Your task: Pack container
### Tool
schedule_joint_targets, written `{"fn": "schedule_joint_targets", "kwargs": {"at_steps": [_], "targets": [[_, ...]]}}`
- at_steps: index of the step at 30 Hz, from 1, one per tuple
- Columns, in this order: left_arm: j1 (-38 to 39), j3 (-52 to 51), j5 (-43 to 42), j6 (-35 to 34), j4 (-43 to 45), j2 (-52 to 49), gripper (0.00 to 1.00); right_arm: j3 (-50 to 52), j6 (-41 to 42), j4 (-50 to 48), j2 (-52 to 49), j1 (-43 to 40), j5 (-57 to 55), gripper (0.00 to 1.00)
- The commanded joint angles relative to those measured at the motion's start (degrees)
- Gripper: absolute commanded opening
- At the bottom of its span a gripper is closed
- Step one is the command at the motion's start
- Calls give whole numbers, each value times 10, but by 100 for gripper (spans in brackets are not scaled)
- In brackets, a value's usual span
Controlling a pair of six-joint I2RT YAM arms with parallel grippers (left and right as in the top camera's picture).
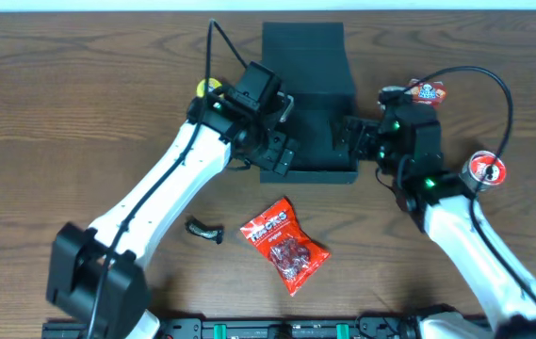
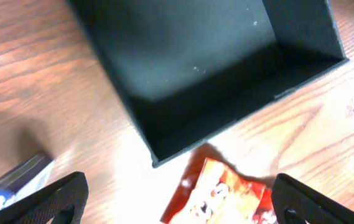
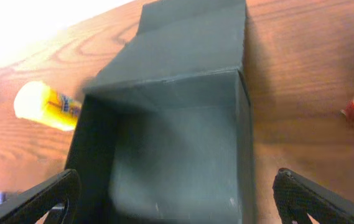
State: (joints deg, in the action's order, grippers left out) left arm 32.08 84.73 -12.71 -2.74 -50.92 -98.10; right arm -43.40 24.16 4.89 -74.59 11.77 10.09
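The container [image 1: 307, 113] is a dark teal-black square box at the table's back centre, with its flap lid [image 1: 302, 45] folded open behind it. Its inside looks empty in the left wrist view [image 2: 189, 68] and in the right wrist view [image 3: 177, 155]. My left gripper [image 1: 277, 151] is open at the box's front left corner. In the left wrist view [image 2: 177, 208] a red-orange snack pack [image 2: 226, 196] lies on the table between its fingers, just outside the box. My right gripper [image 1: 354, 139] is open at the box's right wall, and in the right wrist view [image 3: 177, 205] its fingers straddle the box's opening.
A red snack bag [image 1: 284, 245] and a small dark item [image 1: 205, 230] lie in front of the box. A yellow item [image 1: 209, 88] lies left of it. A red-blue packet [image 1: 428, 91] and a round red-white item [image 1: 485, 168] lie to the right. A blue-white packet [image 2: 12, 183] lies by my left gripper.
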Motion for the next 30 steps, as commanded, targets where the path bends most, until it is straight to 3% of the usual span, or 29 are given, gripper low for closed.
{"fn": "schedule_joint_targets", "kwargs": {"at_steps": [1, 8, 14, 24, 30], "targets": [[-2, -2, 44, 4, -17, 53, 95, -5, -28, 61, 70, 0, 14, 99], [-2, -3, 107, -2, -75, 167, 95, -5, -46, 230, 223, 55, 28, 99], [-2, -3, 173, -28, -131, 258, 95, -12, -43, 345, 302, 169, -35, 99], [-2, -3, 214, -77, -198, 330, 95, -80, -10, 493, 197, 313, -63, 99], [-2, -3, 238, -92, -200, 333, 95, -82, -26, 511, 106, 361, -71, 99]]}}
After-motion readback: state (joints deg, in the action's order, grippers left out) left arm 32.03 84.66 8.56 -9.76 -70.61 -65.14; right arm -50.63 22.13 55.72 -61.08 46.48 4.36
